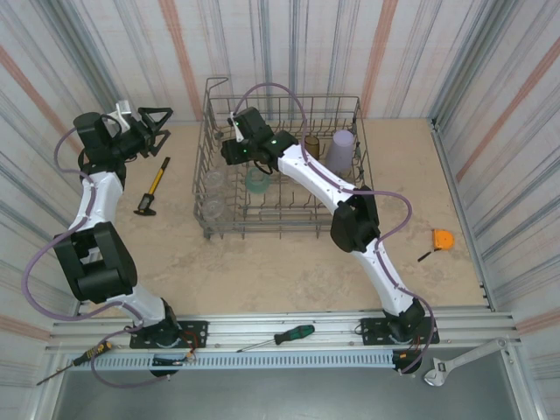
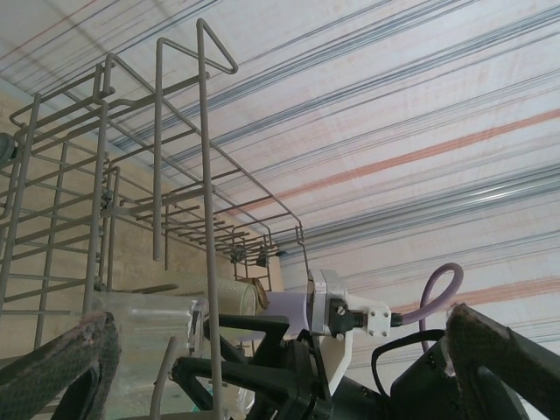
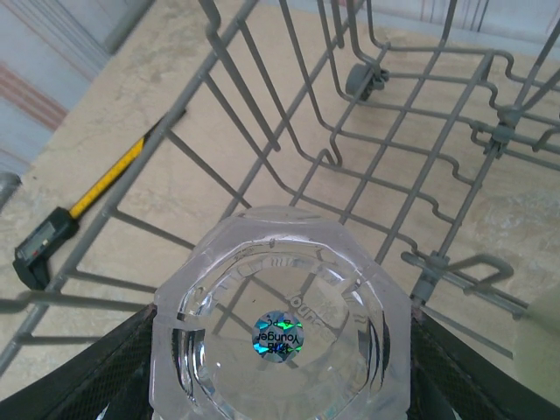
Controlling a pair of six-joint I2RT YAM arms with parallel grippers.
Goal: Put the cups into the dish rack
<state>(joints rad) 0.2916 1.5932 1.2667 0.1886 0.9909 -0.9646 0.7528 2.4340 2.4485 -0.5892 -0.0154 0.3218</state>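
Striped walls are seen around a beige surface (image 1: 289, 271). The left hand (image 1: 160, 122) is held wide apart, with the dish rack (image 1: 262, 229) just to its right. Inside the rack, a clear cup (image 3: 280, 324) is clamped by the right hand (image 3: 280, 367). A caliper (image 3: 79, 210) is seen left of that hand, beyond the wire wall.

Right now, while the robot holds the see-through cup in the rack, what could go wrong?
The right gripper holds the clear cup by its smooth sides, so it might slip and drop onto the dish rack wires. Those wires are close around it, so the cup may catch one and tip. The teal cup stands close by and could get bumped.
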